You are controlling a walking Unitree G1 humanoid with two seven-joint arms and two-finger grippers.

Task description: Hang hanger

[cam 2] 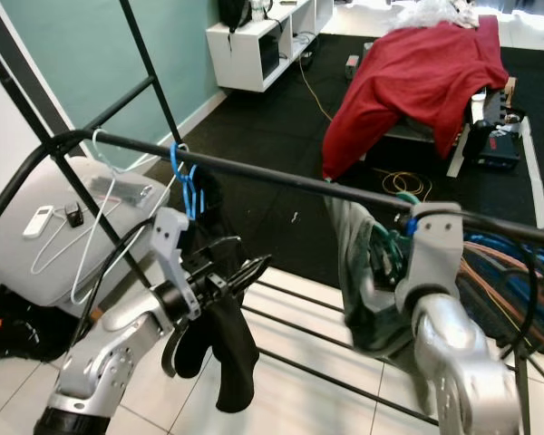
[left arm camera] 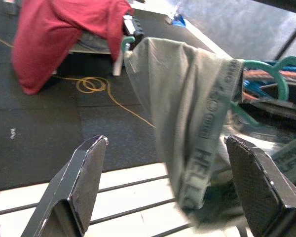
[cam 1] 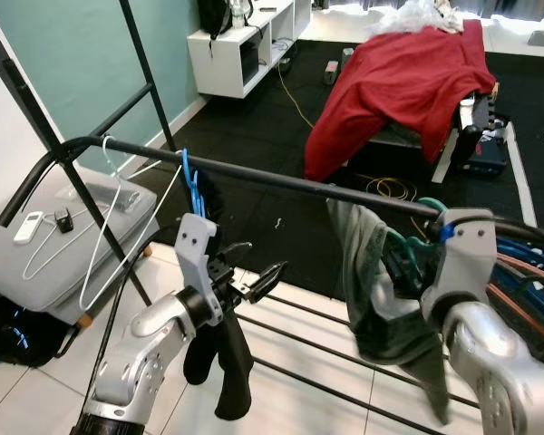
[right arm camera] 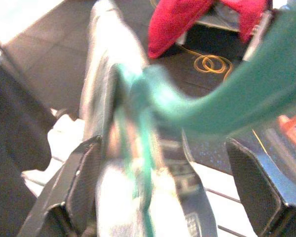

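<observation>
A black rail point(cam 1: 281, 181) crosses in front of me. On it hang a white wire hanger point(cam 1: 118, 208), a blue hanger point(cam 1: 192, 186) carrying a black garment point(cam 1: 227, 362), and a green hanger point(cam 1: 429, 207) carrying a grey-green garment point(cam 1: 367, 263). My left gripper point(cam 1: 258, 267) is open below the rail, between the black garment and the grey-green one, touching neither. My right gripper point(right arm camera: 170, 192) is open close against the green hanger point(right arm camera: 227, 108). The hanger and the garment lie between its spread fingers point(right arm camera: 84, 187). In the eye views its wrist housing hides the fingers.
Thin lower bars of the rack point(cam 1: 299, 317) run over the white floor tiles. A grey case point(cam 1: 72, 227) with a remote lies at the left. Beyond are a red cloth point(cam 1: 408, 72) over furniture, a white cabinet point(cam 1: 245, 45), a yellow cord point(cam 1: 390, 188), and coloured hangers point(cam 1: 526, 272) at the right.
</observation>
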